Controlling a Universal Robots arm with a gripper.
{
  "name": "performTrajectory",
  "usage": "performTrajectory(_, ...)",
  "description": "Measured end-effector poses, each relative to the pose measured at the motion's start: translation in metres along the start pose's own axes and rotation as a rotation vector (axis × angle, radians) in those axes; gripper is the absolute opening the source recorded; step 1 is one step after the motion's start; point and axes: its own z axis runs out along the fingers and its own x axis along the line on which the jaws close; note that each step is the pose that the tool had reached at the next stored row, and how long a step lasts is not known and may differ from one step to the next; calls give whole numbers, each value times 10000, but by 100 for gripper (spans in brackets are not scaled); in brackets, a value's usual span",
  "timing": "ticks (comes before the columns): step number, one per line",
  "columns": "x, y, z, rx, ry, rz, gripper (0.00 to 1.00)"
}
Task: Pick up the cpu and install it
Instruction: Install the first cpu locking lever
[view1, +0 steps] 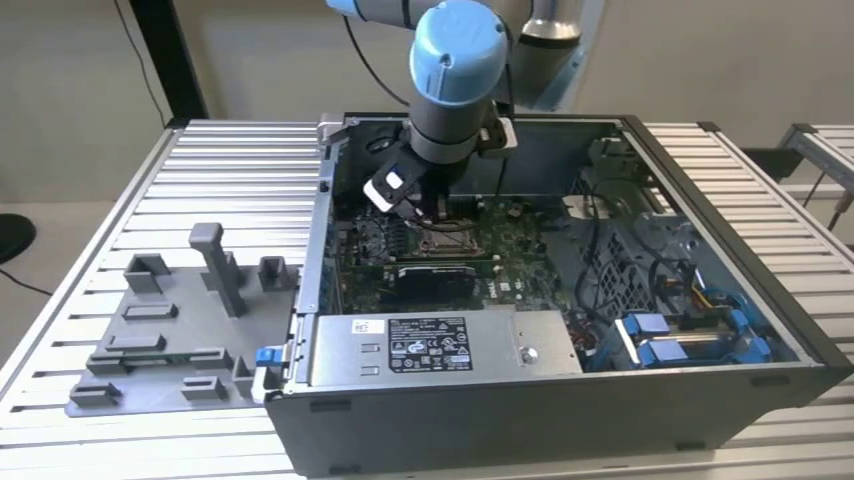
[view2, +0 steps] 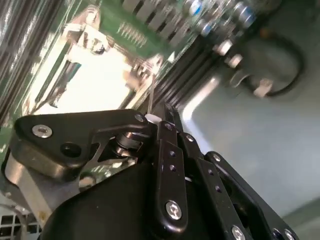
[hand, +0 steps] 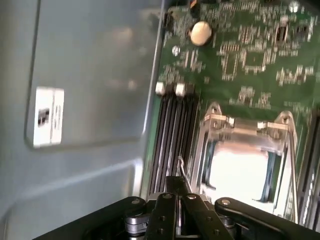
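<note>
Even, soft daylight outside — wrist views blurred, glare whitening the cpu (hand: 235, 172).

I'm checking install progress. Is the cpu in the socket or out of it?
In: the cpu lies flat within the socket frame on the motherboard.

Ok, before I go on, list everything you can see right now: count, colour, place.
computer case: one, dark grey, open, on the slatted table
table: one, silver slatted top
motherboard: one, green, inside the case
socket frame: one, silver metal, on the motherboard
cpu: one, pale silver, lying within the socket frame
memory slots: several, black, beside the socket
power supply: one, grey, at the case's near edge
fixture blocks: one set, grey, on the exterior view's left
arm: one, blue and grey, reaching into the case
hand: one, black, just above the socket edge
</note>
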Motion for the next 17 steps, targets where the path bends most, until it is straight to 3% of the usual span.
performTrajectory(4, -4, -121, -12, -17, -3, -7, 0)
performTrajectory(12, -43, -132, 0, -17, 0, -10, 0)
performTrajectory(17, -65, -102, 36, -14, -2, -13, 0)
